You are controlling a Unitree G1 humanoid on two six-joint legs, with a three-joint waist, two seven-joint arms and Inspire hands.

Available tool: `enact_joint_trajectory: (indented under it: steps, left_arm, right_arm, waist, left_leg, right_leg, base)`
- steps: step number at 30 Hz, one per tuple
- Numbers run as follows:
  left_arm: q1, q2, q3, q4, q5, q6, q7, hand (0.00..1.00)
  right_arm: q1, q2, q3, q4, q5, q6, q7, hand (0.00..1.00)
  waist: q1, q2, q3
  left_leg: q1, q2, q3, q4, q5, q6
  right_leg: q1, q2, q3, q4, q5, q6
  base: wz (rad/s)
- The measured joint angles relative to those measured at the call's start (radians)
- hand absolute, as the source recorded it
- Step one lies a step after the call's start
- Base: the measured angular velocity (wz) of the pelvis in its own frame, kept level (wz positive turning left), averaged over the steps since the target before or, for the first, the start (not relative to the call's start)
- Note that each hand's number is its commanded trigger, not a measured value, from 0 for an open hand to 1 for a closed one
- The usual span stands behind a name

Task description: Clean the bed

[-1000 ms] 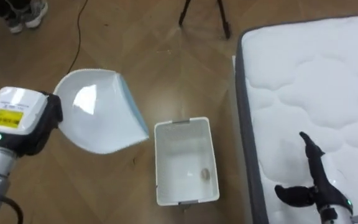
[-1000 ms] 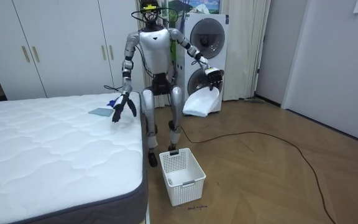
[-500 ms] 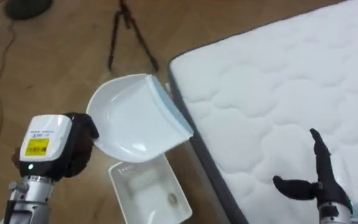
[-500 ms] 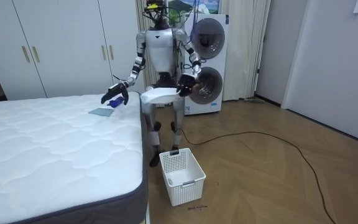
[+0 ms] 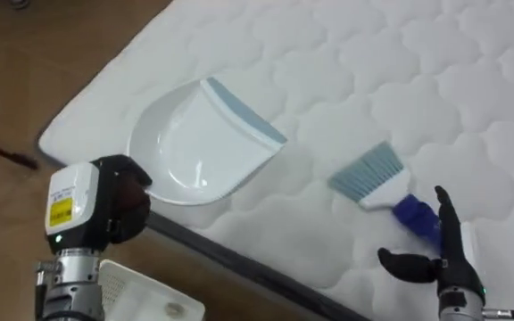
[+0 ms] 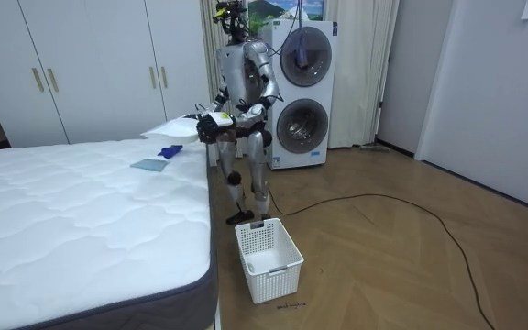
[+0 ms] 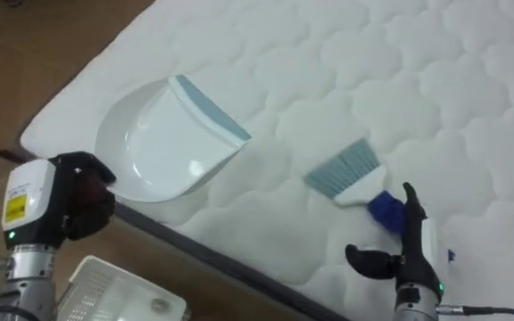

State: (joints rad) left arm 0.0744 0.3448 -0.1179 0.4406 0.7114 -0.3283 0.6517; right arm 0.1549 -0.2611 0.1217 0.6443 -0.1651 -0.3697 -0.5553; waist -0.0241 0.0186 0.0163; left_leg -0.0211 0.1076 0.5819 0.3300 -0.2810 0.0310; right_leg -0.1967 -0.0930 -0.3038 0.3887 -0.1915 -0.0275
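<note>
Brush (image 5: 384,189) lies just past our spread right hand (image 5: 446,260), bristles toward the dustpan (image 5: 199,147) our left hand (image 5: 119,207) grips.

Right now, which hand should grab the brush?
Right. The right hand is open next to the brush lying on the mattress; the left hand is shut on the dustpan.
</note>
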Motion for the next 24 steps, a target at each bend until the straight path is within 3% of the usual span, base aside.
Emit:
enact_joint_trajectory:
  steps: [2, 4, 6, 7, 8, 9, 10, 11, 14, 18, 21, 24]
  left_arm:
    - [0.017, -0.019, 0.001, 0.000, -0.003, 0.001, 0.000, 1.00]
    - [0.041, -0.034, 0.002, -0.003, -0.004, 0.001, -0.001, 1.00]
    - [0.086, -0.044, 0.014, -0.003, -0.025, 0.000, -0.008, 1.00]
    - [0.098, -0.052, 0.022, -0.003, -0.033, 0.000, -0.010, 1.00]
    - [0.116, -0.069, 0.044, -0.003, -0.035, -0.001, -0.016, 0.75]
    - [0.127, -0.078, 0.051, -0.003, -0.035, -0.002, -0.016, 0.65]
    - [0.128, -0.083, 0.053, -0.003, -0.035, -0.004, -0.016, 0.00]
    - [0.128, -0.090, 0.054, -0.005, -0.035, -0.006, -0.016, 0.00]
    - [0.128, -0.092, 0.059, -0.011, -0.035, -0.010, -0.016, 0.00]
    - [0.140, -0.091, 0.046, -0.010, -0.051, -0.019, -0.016, 0.00]
    - [0.142, -0.091, 0.033, -0.008, -0.094, -0.019, -0.042, 0.00]
    - [0.142, -0.089, 0.035, -0.008, -0.112, -0.019, -0.057, 0.00]
  right_arm:
    - [0.007, 0.000, -0.011, -0.018, -0.016, -0.012, 0.006, 0.00]
    - [0.006, 0.000, -0.037, -0.028, -0.041, -0.016, 0.015, 0.00]
    - [0.003, 0.001, -0.043, -0.037, -0.046, -0.017, 0.025, 0.00]
    - [0.004, 0.000, -0.044, -0.038, -0.046, -0.017, 0.033, 0.00]
    - [0.010, 0.000, -0.044, -0.042, -0.045, -0.017, 0.045, 0.00]
    - [0.021, -0.002, -0.047, -0.047, -0.045, -0.015, 0.053, 0.00]
    - [0.023, -0.004, -0.048, -0.052, -0.045, -0.012, 0.056, 0.00]
    - [0.024, -0.007, -0.048, -0.059, -0.045, -0.007, 0.063, 0.00]
    - [0.028, 0.002, -0.046, -0.071, -0.050, -0.007, 0.090, 0.00]
    - [0.062, 0.002, -0.058, -0.071, -0.033, -0.007, 0.068, 0.00]
    - [0.080, 0.002, -0.059, -0.071, -0.015, -0.007, 0.056, 0.00]
    - [0.082, 0.003, -0.059, -0.070, -0.015, -0.007, 0.054, 0.00]
  waist:
    - [0.001, 0.002, -0.0014]
    - [0.005, 0.007, -0.0052]
    - [0.030, 0.014, -0.0128]
    - [0.038, 0.017, -0.0149]
    - [0.052, 0.014, -0.0156]
    - [0.056, 0.009, -0.0195]
    - [0.056, 0.009, -0.0196]
    - [0.058, 0.011, -0.0208]
    - [0.058, 0.002, -0.0296]
    - [0.051, -0.015, -0.0202]
    - [0.048, -0.002, -0.0085]
    - [0.036, 0.008, -0.0038]
  left_leg:
    - [0.016, 0.004, -0.014, 0.003, 0.003, -0.007]
    - [0.029, -0.001, -0.074, 0.003, 0.003, -0.011]
    - [0.044, -0.032, -0.295, 0.017, 0.004, -0.012]
    - [0.048, -0.040, -0.351, 0.023, 0.005, -0.014]
    - [0.049, -0.057, -0.449, 0.046, 0.007, -0.019]
    - [0.048, -0.077, -0.519, 0.030, 0.010, -0.027]
    - [0.047, -0.083, -0.543, 0.006, 0.013, -0.030]
    - [0.043, -0.085, -0.573, -0.050, 0.022, -0.043]
    - [0.075, -0.087, -0.558, -0.110, 0.024, -0.043]
    - [0.094, -0.079, -0.531, -0.128, 0.025, -0.042]
    - [0.103, -0.077, -0.529, -0.138, 0.024, -0.040]
    - [0.099, -0.079, -0.529, -0.142, 0.024, -0.038]
  right_leg:
    - [-0.002, 0.017, 0.036, -0.010, 0.006, -0.009]
    - [-0.004, 0.039, 0.087, -0.012, 0.010, -0.018]
    - [0.007, 0.086, 0.204, -0.013, 0.019, -0.029]
    - [0.010, 0.098, 0.233, -0.014, 0.023, -0.032]
    - [0.017, 0.110, 0.280, -0.011, 0.026, -0.034]
    - [0.016, 0.118, 0.318, -0.008, 0.030, -0.032]
    - [0.016, 0.122, 0.335, -0.005, 0.031, -0.031]
    - [0.012, 0.137, 0.365, -0.002, 0.035, -0.026]
    - [0.008, 0.163, 0.401, -0.005, 0.048, -0.018]
    - [0.026, 0.173, 0.416, -0.042, 0.074, -0.019]
    - [0.039, 0.174, 0.417, -0.064, 0.080, -0.015]
    - [0.029, 0.174, 0.419, -0.063, 0.076, -0.013]
  base:
    - [-0.72]
    - [-0.82]
    - [-1.29]
    - [-1.42]
    - [-1.19]
    - [-1.02]
    - [-0.91]
    - [-0.93]
    - [-0.66]
    - [-0.20]
    - [-0.02]
    - [0.00]
